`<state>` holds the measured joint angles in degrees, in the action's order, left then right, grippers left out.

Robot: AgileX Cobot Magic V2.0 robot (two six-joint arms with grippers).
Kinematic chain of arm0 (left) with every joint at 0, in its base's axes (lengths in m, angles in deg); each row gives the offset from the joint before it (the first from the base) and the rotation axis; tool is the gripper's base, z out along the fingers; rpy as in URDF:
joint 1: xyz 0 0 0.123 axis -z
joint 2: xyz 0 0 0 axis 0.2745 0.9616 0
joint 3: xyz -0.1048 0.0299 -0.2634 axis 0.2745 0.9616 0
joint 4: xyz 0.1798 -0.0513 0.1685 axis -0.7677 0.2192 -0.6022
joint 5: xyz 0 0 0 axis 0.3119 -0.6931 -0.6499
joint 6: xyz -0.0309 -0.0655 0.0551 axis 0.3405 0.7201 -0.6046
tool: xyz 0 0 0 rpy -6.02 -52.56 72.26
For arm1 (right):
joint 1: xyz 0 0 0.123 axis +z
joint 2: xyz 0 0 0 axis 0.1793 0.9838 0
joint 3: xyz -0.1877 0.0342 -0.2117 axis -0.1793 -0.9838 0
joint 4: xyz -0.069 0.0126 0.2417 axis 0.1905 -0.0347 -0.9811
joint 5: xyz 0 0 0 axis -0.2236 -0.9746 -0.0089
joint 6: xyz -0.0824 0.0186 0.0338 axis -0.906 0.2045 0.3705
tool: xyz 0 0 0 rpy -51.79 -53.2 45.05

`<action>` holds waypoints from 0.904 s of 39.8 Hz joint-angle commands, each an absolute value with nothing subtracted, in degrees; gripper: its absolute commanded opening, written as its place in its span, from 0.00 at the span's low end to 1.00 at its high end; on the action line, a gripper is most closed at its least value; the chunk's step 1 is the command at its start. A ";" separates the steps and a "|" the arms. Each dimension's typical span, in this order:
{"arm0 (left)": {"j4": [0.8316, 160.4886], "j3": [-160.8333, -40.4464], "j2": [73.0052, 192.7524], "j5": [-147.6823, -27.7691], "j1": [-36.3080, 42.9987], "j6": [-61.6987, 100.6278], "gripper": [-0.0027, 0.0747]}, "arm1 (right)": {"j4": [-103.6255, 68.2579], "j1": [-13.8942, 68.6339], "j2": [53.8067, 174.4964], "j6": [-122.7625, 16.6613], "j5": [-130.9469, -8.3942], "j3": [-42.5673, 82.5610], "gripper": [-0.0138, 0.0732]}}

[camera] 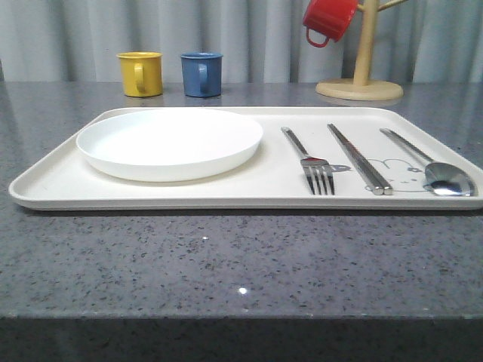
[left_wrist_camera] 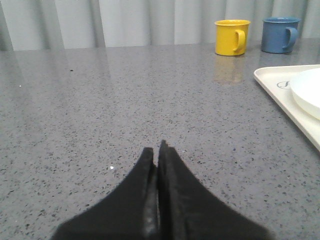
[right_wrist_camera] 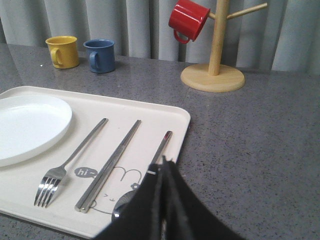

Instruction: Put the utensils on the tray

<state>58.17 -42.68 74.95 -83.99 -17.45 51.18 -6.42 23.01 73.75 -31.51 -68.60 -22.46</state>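
The cream-white tray (camera: 189, 193) lies across the table. On its right half lie three silver utensils side by side: a fork (camera: 311, 162), a pair of chopsticks (camera: 358, 158) and a spoon (camera: 430, 167). In the right wrist view my right gripper (right_wrist_camera: 165, 160) is shut with nothing in it. It sits in front of the spoon (right_wrist_camera: 161, 145), hiding most of the bowl, near the tray's right rim (right_wrist_camera: 186, 120). My left gripper (left_wrist_camera: 156, 148) is shut and empty over bare table, to the left of the tray's corner (left_wrist_camera: 272, 80).
A round white plate (camera: 170, 142) fills the tray's left half. A yellow mug (camera: 141, 73) and a blue mug (camera: 201, 73) stand behind the tray. A wooden mug tree (camera: 361, 84) at the back right carries a red mug (camera: 330, 19).
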 commanded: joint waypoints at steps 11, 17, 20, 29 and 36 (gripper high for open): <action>58.36 -42.89 73.50 -78.75 -17.57 51.85 0.01 | -5.78 22.74 73.72 -31.94 -63.82 -22.00 0.08; 58.36 -42.89 73.61 -78.75 -17.57 51.85 0.01 | -5.61 19.14 69.61 -31.88 -63.69 -28.04 0.08; 58.36 -42.89 73.61 -78.75 -17.57 51.85 0.01 | -5.66 16.39 66.24 -31.83 -63.69 -32.08 0.08; 58.36 -42.89 73.61 -78.75 -17.57 51.85 0.01 | -7.38 10.87 55.62 -31.70 -63.78 -40.87 0.08; 58.36 -42.89 73.61 -78.75 -17.57 51.85 0.01 | -8.21 10.33 54.22 -31.70 -65.83 -41.91 0.08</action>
<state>58.17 -42.68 74.95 -83.99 -17.45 51.18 -7.75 10.81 55.30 -31.51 -69.56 -41.93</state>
